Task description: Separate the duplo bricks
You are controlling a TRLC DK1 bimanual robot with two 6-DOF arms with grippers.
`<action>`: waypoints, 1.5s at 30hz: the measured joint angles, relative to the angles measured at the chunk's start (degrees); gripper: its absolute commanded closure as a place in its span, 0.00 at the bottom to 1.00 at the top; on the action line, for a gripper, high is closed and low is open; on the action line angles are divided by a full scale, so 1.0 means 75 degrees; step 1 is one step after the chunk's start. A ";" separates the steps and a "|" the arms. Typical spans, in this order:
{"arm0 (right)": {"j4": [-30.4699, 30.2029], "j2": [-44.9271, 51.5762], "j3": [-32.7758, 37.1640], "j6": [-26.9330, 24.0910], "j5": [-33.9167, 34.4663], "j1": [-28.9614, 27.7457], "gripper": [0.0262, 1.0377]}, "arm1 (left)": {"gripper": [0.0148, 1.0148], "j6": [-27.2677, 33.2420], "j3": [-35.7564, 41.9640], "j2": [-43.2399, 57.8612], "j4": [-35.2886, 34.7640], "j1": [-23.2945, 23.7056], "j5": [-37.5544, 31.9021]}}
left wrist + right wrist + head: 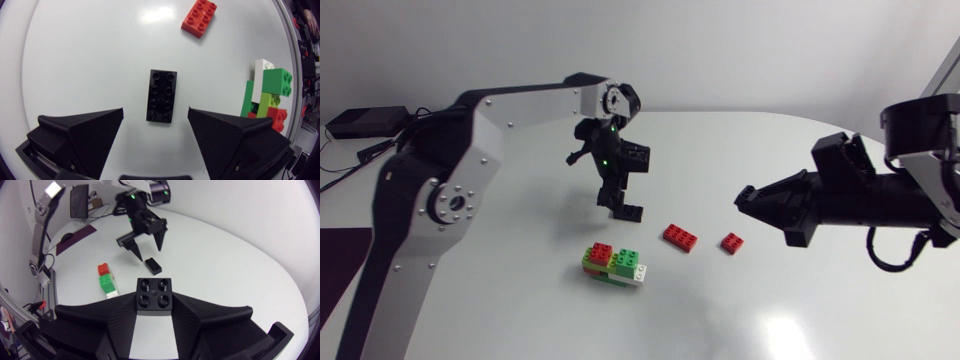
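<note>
— Overhead first: what shows?
— The left gripper (617, 208) points down over a long black plastic brick (626, 212) on the white table (520, 300). Near it sit a mixed stack of green, red, lime and white bricks (615, 266), a flat red brick (680, 237) and a small red square brick (732, 243). The right gripper (748, 198) hangs well apart from them.
— Left wrist?
— Fingers spread wide, with the long black plastic brick lying flat between them, untouched.
— Right wrist?
— Fingers closed on a small black square brick (154, 296). It seems pinched from both sides, though the contact edges are dim.
</note>
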 measured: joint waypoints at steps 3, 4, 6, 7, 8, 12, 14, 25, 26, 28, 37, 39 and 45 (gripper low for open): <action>0.0428 0.1049 0.0428 -0.0099 0.0463 0.0210 0.71 | 0.06 -0.0117 -0.0417 -0.0781 0.0131 0.0143 0.0411; 0.0560 0.1434 0.0597 -0.0125 0.0635 0.0306 0.71 | 0.06 -0.0149 -0.0533 -0.1049 0.0152 0.0181 0.0545; 0.0778 0.2087 0.0886 -0.0146 0.0997 0.0498 0.71 | 0.06 -0.0210 -0.0918 -0.1647 0.0312 0.0219 0.0784; 0.0839 0.2448 0.1067 -0.0146 0.1195 0.0618 0.71 | 0.06 -0.0236 -0.1172 -0.1941 0.0399 0.0221 0.0883; 0.0854 0.2766 0.1221 -0.0149 0.1352 0.0720 0.71 | 0.06 -0.0256 -0.1507 -0.2285 0.0527 0.0224 0.0930; 0.0959 0.4062 0.1999 -0.0146 0.1859 0.1084 0.71 | 0.06 -0.0259 -0.2914 -0.3369 0.0927 0.0169 0.1107; 0.0982 0.4529 0.2285 -0.0149 0.2057 0.1227 0.71 | 0.05 -0.0259 -0.3587 -0.3756 0.1093 0.0105 0.1233; 0.1032 0.6490 0.3555 -0.0149 0.2844 0.1533 0.70 | 0.05 -0.0289 -0.6070 -0.4718 0.2346 -0.0146 0.1614; 0.1049 0.6615 0.3634 -0.0149 0.2885 0.1533 0.70 | 0.05 -0.0294 -0.6172 -0.4721 0.2398 -0.0178 0.1620; 0.1072 0.6846 0.3783 -0.0149 0.2932 0.1533 0.70 | 0.05 -0.0315 -0.6315 -0.4721 0.2518 -0.0233 0.1623; 0.1142 0.7187 0.4016 -0.0149 0.2987 0.1524 0.34 | 0.05 -0.0315 -0.6478 -0.4753 0.2608 -0.0335 0.1623; 0.1142 0.7207 0.4025 -0.0149 0.2987 0.1524 0.19 | 0.05 -0.0312 -0.6505 -0.4826 0.2605 -0.0326 0.1623; 0.1139 0.7213 0.4028 -0.0152 0.2987 0.1521 0.06 | 0.05 -0.0213 -0.6709 -0.5205 0.2573 -0.0207 0.1617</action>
